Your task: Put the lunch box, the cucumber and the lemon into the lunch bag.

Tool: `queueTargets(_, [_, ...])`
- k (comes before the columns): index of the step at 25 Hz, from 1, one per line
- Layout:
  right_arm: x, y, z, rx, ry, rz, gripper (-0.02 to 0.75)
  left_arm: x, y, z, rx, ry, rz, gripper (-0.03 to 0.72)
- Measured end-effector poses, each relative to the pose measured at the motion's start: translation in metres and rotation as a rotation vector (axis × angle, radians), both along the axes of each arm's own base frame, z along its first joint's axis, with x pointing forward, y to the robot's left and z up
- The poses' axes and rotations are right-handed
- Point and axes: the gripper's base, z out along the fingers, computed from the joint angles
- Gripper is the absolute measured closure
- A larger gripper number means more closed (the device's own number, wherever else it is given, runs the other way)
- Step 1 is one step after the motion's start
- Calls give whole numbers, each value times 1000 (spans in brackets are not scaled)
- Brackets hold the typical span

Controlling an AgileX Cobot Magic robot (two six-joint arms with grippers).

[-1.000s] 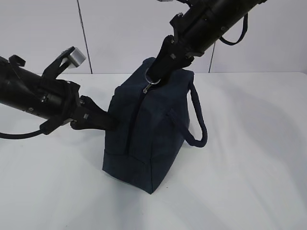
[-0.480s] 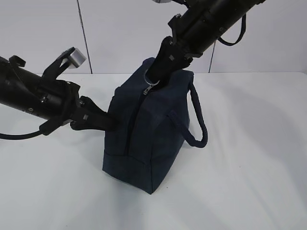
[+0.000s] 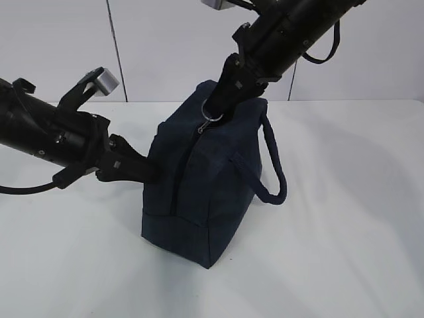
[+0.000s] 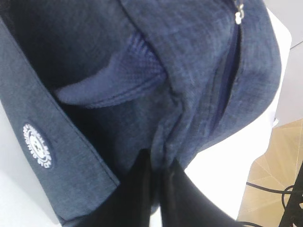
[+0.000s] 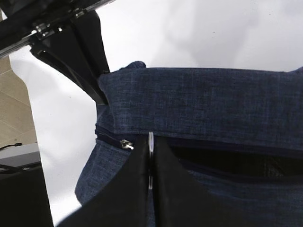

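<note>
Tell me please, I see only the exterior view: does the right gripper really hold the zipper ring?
Observer: Yes. In the right wrist view the right gripper is shut on the silver ring.
Operator: Is the zipper open anywhere?
Observer: Right of the fingers, a dark gap shows in the lunch bag.
Operator: And the left side?
Observer: The left gripper pinches a fold of the bag's fabric.

Navy lunch bag (image 3: 199,192) stands upright, zipper (image 3: 185,165) partly open.

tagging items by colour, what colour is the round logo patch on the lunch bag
White on the dark navy lunch bag; the round patch shows best in the left wrist view.
</note>
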Motion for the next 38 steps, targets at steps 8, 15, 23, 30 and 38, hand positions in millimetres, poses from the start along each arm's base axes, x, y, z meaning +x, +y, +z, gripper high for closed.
queueTargets(8, [-1,2,2,26,6,-1,730,2,1,-3,21,3,24,692])
queueTargets(15, [-4,5,14,72,-10,13,730,5,0,-11,15,38,45,692])
queueTargets(23, [-2,3,22,40,-54,21,730,6,0,-10,11,35,47,692])
queueTargets(30, [7,-8,22,42,-92,-35,730,6,0,-10,12,35,46,692])
queueTargets(38, [21,-8,9,40,-99,-74,730,7,0,-11,19,30,54,692])
